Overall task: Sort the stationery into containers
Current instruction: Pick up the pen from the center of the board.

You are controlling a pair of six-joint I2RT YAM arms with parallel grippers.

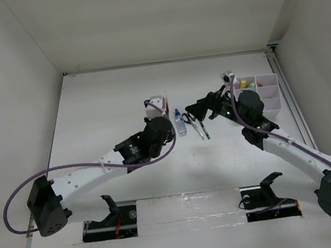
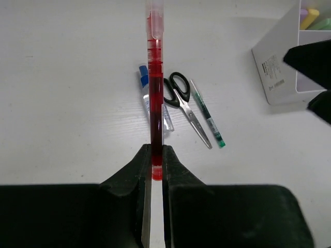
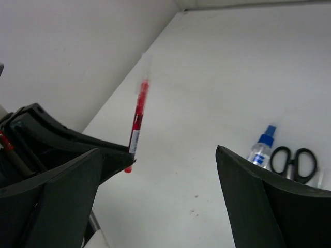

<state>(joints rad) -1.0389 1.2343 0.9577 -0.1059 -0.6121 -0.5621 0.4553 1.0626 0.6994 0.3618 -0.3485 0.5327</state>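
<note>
Although the right arm covers part of the white organizer [image 1: 270, 102] from you, you see the right gripper [image 3: 160, 155] wide open and empty, the left gripper [image 2: 156, 164] closed on the red pen [image 2: 156, 93], its top cut off, half hiding the bottle [image 2: 144, 89] beside the scissors [image 2: 182, 101].

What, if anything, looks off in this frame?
Nothing spilled or damaged. One oddity: the left end effector pinches the red pen at its very end, so nearly its whole length sticks out unsupported.
</note>
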